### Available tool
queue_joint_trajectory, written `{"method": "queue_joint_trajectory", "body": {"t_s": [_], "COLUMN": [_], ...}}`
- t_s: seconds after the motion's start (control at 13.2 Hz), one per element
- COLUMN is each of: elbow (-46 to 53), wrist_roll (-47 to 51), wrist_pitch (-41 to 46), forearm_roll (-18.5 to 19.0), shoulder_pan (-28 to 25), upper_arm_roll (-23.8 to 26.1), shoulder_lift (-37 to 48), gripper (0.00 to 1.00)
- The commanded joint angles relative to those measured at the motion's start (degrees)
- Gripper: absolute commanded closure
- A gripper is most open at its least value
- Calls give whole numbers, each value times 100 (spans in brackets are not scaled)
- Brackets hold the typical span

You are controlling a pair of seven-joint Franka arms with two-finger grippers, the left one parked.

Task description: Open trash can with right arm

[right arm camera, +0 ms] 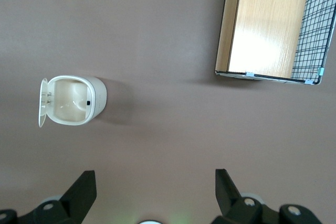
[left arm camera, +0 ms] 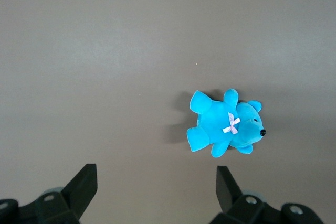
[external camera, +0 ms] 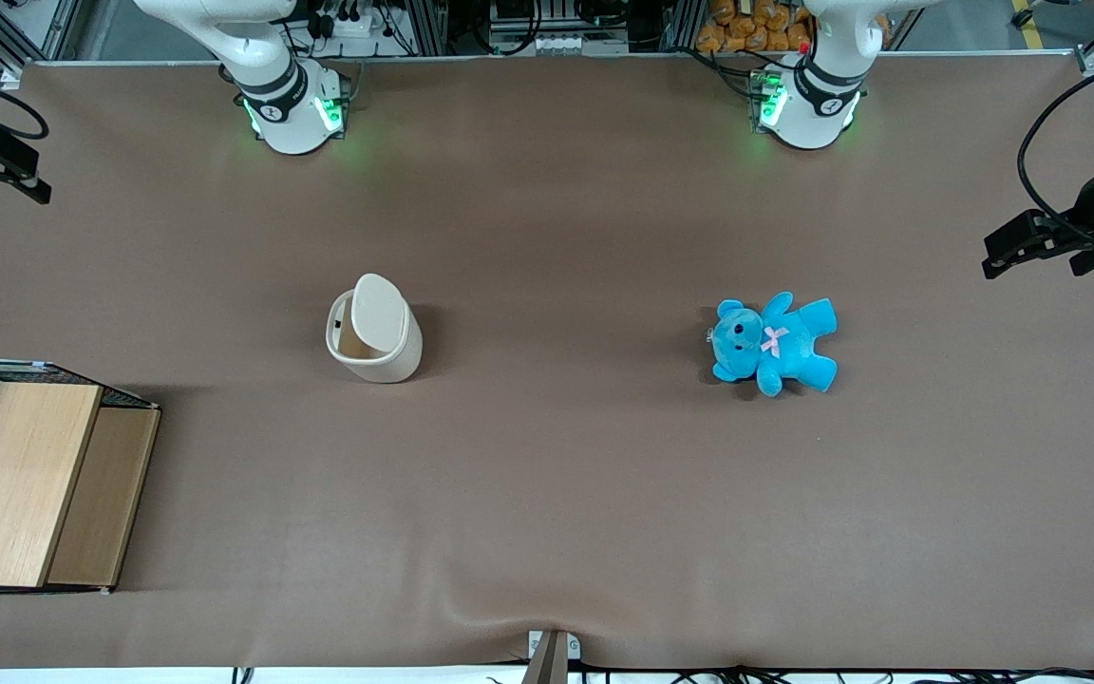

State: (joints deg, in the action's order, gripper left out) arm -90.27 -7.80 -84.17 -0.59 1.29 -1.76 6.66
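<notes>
The wooden box (external camera: 34, 480) is seen at the working arm's end of the worktop (external camera: 547, 494). The trash can (external camera: 374, 340) stands mid-worktop, lid (external camera: 378, 310) raised. The hand (right arm camera: 152, 195) is held spread, well apart. A careless return pass could knock the lid shut.

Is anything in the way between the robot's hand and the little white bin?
Nothing visible. In the wrist view only bare table lies between the open end effector and the trash can, whose lid already stands up.
</notes>
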Motion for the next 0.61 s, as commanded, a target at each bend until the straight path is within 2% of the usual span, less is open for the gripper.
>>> {"method": "queue_joint_trajectory", "body": {"t_s": [0.0, 0.53], "elbow": [-949, -730], "wrist_roll": [15, -11], "wrist_pitch": [-434, -364], "forearm_roll": [-91, -91], "shoulder_pan": [109, 100], "upper_arm_roll": [79, 88], "shoulder_lift": [635, 573], "gripper": [0, 0]}}
